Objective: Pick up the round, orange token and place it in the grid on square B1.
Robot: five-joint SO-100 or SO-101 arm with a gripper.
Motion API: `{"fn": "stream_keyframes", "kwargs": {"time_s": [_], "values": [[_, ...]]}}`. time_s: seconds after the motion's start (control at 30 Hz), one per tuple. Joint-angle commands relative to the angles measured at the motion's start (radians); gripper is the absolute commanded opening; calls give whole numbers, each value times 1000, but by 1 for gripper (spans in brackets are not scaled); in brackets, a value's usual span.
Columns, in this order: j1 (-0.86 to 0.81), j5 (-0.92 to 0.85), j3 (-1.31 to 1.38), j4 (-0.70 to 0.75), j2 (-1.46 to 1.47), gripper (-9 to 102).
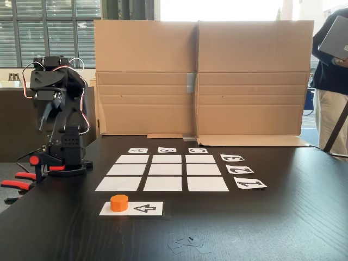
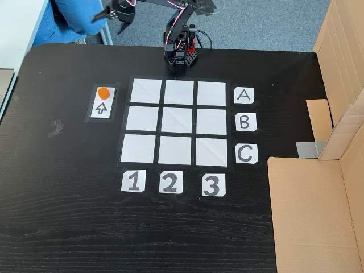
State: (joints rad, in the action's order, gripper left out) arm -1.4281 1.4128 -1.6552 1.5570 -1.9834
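At the left of the top-down fixed view, the token [image 2: 103,92] sat on the white arrow strip [image 2: 103,108], just beside the grid [image 2: 178,121] on the dark tabletop [image 2: 68,199]. It looked light, rigid and smooth-sided, best pinched across its round wall low down. Square B1 [image 2: 141,119] lay blank to its lower right. Further along, the arm [image 2: 181,34] reached out to the left of its base, its end effector [image 2: 114,14] raised well clear and seemingly part open, holding nothing.
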Motion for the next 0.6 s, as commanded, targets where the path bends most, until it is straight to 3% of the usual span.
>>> {"fn": "stream_keyframes", "kwargs": {"time_s": [0.0,0.17,0.57], "values": [[21,-6,115,6,67,61],[44,-6,210,11,175,71],[196,21,426,17,442,71]]}}
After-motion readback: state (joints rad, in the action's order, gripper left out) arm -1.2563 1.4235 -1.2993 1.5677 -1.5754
